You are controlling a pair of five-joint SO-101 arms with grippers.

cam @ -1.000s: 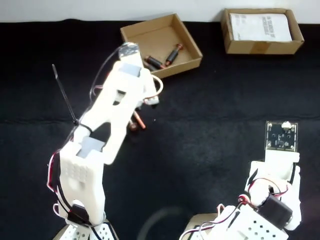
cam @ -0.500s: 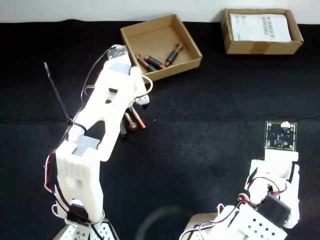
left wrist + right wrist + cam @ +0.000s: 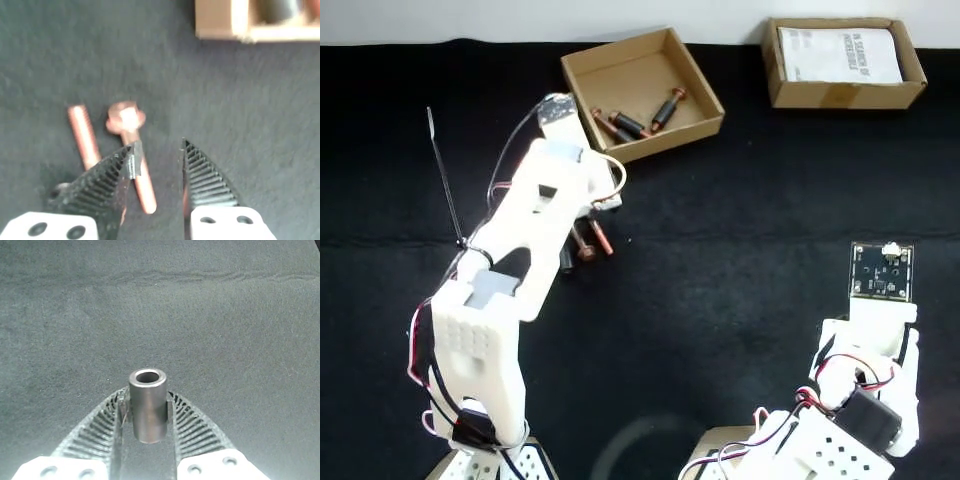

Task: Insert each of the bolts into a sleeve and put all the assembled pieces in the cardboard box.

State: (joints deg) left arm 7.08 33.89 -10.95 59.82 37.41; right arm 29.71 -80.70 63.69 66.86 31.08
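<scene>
Nearer bolt (image 3: 126, 119): copper, flat on black cloth (image 3: 740, 200), flanged head toward cardboard box (image 3: 675, 138), shank running back under one finger of left gripper (image 3: 157, 147). Second bolt (image 3: 84, 137) lies just beside it, outside the same finger, slightly splayed; can't tell if they touch. In high view both sit beside the left arm's front end, near the box but outside it.

Left gripper: jaws moderately apart, nothing held, low over the cloth. Gap btwn fingers is mostly bare cloth, so nearer shank is off-centre.

Sleeve (image 3: 147, 410): dark metal, upright, bore open and facing up, pinched btwn both fingers of right gripper (image 3: 147, 396). Right arm is folded at the near side of the table, well apart from the bolts.

Box: holds assembled pieces (image 3: 630, 125), approx 2–3. Second box (image 3: 820, 95) w/ a printed sheet stands farther along, not involved.

Judgement: step in hand = pick a bolt w/ left gripper for mating w/ held sleeve.

How to do well:
- shift sideways so nearer shank sits mid-gap before closing
- grip close to head, leave thread end free for the bore
- keep outer finger off second bolt, else it drags or gets pinched too
- right side keeps sleeve upright, bore unobstructed
</scene>
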